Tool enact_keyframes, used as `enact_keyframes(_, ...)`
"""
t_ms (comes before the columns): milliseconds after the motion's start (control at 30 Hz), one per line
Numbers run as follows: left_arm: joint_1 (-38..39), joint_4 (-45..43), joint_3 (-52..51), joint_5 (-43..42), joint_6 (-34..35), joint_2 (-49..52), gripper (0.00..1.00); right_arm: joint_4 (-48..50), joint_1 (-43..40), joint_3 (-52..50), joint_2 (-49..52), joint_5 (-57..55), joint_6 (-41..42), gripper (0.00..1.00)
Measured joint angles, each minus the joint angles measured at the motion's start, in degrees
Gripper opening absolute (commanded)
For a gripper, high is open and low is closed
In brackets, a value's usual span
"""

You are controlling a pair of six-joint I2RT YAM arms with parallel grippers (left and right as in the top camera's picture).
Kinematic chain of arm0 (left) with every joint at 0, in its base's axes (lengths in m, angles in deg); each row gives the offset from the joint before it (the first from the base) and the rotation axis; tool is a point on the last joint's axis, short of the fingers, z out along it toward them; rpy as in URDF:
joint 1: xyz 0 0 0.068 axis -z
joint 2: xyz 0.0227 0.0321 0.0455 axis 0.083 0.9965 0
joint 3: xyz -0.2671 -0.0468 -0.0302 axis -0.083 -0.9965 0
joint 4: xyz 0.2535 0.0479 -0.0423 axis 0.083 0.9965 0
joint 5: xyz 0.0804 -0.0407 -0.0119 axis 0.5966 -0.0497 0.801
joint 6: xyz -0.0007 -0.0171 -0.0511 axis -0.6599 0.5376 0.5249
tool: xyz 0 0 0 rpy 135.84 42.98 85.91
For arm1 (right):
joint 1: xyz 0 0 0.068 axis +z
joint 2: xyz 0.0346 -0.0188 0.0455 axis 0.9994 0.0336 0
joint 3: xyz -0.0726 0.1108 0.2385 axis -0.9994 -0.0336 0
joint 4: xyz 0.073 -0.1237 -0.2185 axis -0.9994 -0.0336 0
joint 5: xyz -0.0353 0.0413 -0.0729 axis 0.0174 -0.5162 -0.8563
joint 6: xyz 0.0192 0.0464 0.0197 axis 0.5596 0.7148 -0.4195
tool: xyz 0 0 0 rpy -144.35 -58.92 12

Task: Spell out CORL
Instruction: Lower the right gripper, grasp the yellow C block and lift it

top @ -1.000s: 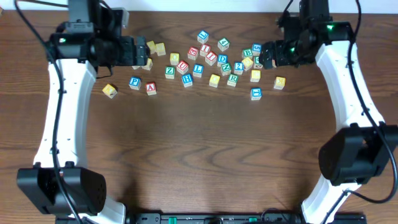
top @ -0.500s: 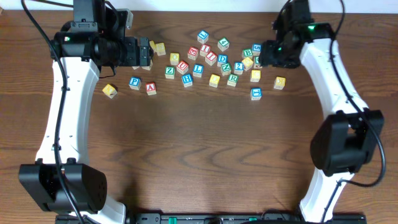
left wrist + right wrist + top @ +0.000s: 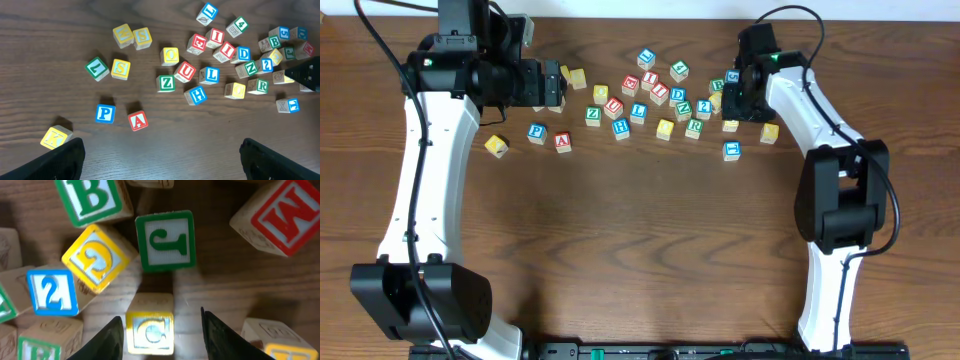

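Note:
Lettered wooden blocks lie scattered across the far middle of the table. Between the fingers of my right gripper [image 3: 162,337] sits a yellow-faced C block [image 3: 149,332]. The left finger [image 3: 112,340] is nearly against it, and a gap shows at the right finger [image 3: 220,337], so the jaws are open round it. From overhead, the right gripper [image 3: 732,100] covers only the far part of that block. A yellow O [image 3: 170,56], a blue L [image 3: 212,75] and a green R [image 3: 262,86] show in the left wrist view. My left gripper [image 3: 161,160] hangs wide open and empty, above the pile's left end [image 3: 552,85].
Close round the C block lie a green J [image 3: 165,241], a yellow block with a curved letter [image 3: 95,257], a blue 2 [image 3: 51,292], a green B [image 3: 92,197] and a red M [image 3: 285,212]. A blue P [image 3: 536,132], a red A [image 3: 562,141] and a yellow block [image 3: 497,146] lie apart at the left.
My right arm has swung left and lowered into the pile's right end, and its jaws have narrowed round the C block. The left gripper has barely shifted and stays open.

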Motion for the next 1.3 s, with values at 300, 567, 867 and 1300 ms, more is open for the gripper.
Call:
enact_keyframes(300,0.0,0.02,0.0,0.0,0.0,0.0,0.98,1.9,1.42,0.0,2.43,-0.2,0.09,0.38)
enact_keyframes(567,0.0,0.02,0.0,0.0,0.0,0.0,0.98,1.62,1.46,-0.02,2.75,-0.24,0.2,0.21)
enact_keyframes(867,0.0,0.02,0.0,0.0,0.0,0.0,0.98,-0.39,1.46,0.0,1.88,-0.24,0.17,0.16)
enact_keyframes(1300,0.0,0.02,0.0,0.0,0.0,0.0,0.98,-7.54,12.07,0.0,-10.16,8.98,2.01,0.11)
